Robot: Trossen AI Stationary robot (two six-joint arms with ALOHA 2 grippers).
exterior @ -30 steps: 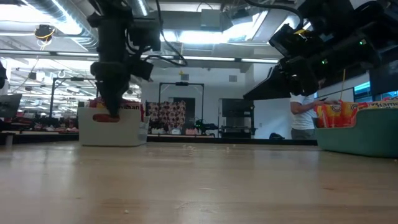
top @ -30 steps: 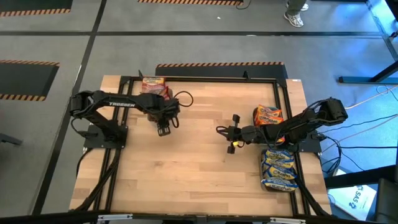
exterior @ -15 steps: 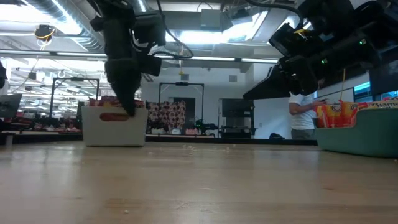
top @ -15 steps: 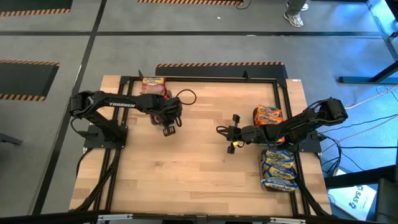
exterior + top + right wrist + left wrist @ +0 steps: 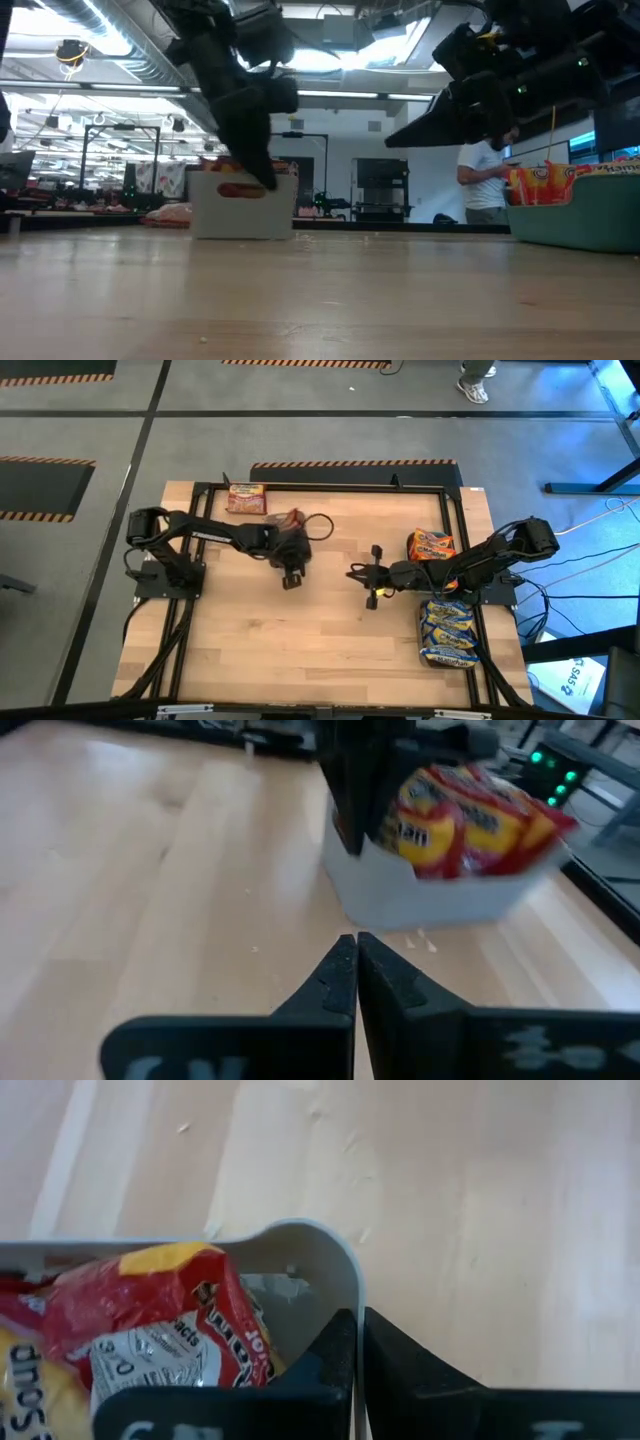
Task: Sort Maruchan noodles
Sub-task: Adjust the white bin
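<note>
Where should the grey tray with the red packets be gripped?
Pinch the grey tray by its thin upright wall beside the rounded corner, from above, one finger inside, one outside; the body looks too wide to span. The left gripper is shut there.

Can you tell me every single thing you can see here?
Table: one, light wood, under everything.
White tray: one, far part of the table, left of the middle.
Red-and-yellow packets: a few, inside the white tray.
Loose packet: one, red and yellow, far edge.
Orange packets: several, in the teal tray, right side.
Blue-and-yellow packets: several, near right edge.
Person: one, white shirt, behind the table.
Left gripper: shut on the white tray's rim.
Right gripper: shut, empty, mid-table.
</note>
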